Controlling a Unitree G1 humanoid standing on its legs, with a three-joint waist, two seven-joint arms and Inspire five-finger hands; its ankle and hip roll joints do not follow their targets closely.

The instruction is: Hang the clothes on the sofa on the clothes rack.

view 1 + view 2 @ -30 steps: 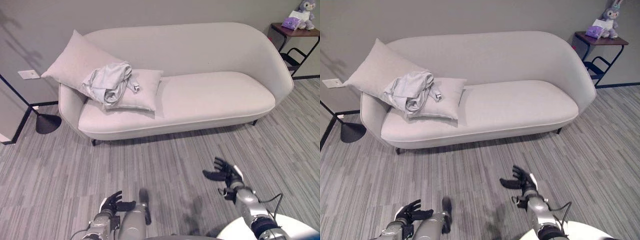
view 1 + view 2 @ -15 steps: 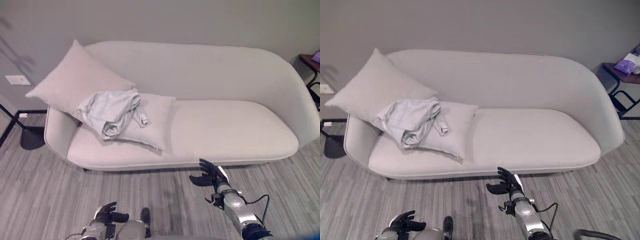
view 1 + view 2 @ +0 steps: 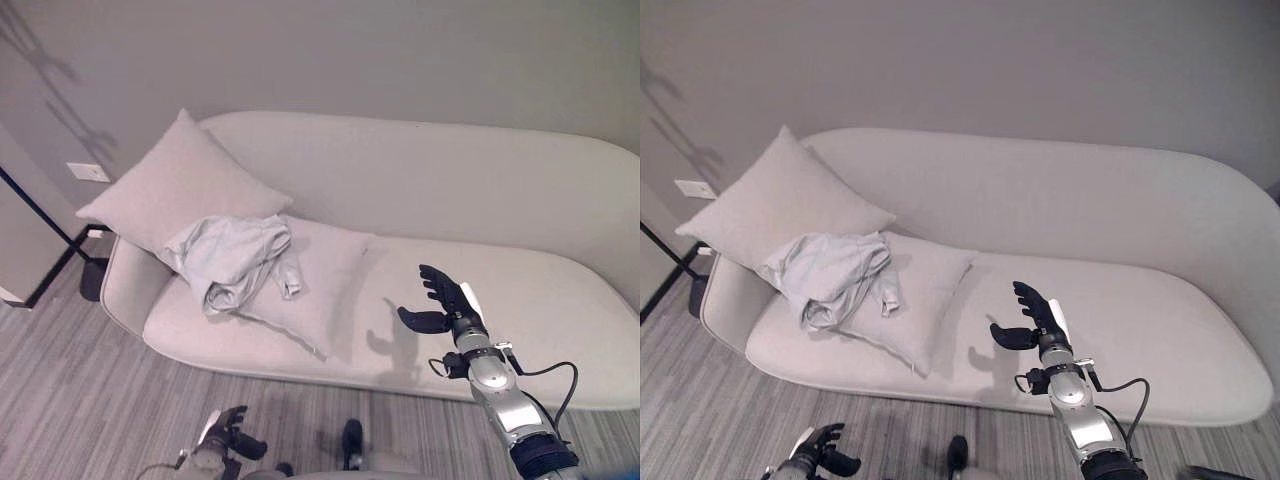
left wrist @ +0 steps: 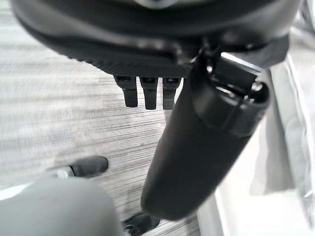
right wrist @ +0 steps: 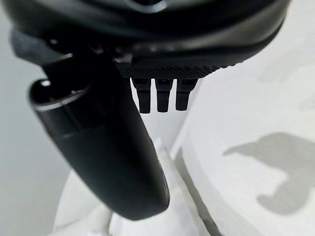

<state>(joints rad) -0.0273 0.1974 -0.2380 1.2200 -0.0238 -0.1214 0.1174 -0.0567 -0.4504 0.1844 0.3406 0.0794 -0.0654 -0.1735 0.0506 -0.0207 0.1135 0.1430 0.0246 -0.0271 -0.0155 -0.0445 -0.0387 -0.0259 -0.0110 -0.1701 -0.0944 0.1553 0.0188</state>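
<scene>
- Clothes (image 3: 232, 260), a crumpled pale grey bundle, lie at the sofa's (image 3: 560, 200) left end, draped over two cushions: a large cushion (image 3: 175, 185) leaning against the backrest and armrest, and a flatter cushion (image 3: 325, 275) lying on the seat.
- One loose fold of the bundle hangs down over the flat cushion toward 5 o'clock.
- Right hand (image 3: 443, 305) is raised over the middle of the sofa seat, forearm coming up from 5 o'clock, fingers spread and relaxed, thumb standing apart, holding nothing; its shadow falls on the seat beside it.
- From this hand the clothes lie well apart at about 10 o'clock, with the flat cushion between them.
- In the right wrist view the fingers (image 5: 157, 96) hang straight, and pale upholstery lies past them.
- Left hand (image 3: 232, 432) sits low at the picture's 6 to 7 o'clock edge, above the striped grey floor (image 3: 70, 390); its fingers are loosely bent and grasp nothing.
- Clothes lie far from it, near 12 o'clock.
- A black clothes-rack base (image 3: 90, 280) stands on the floor by the sofa's left end.
</scene>
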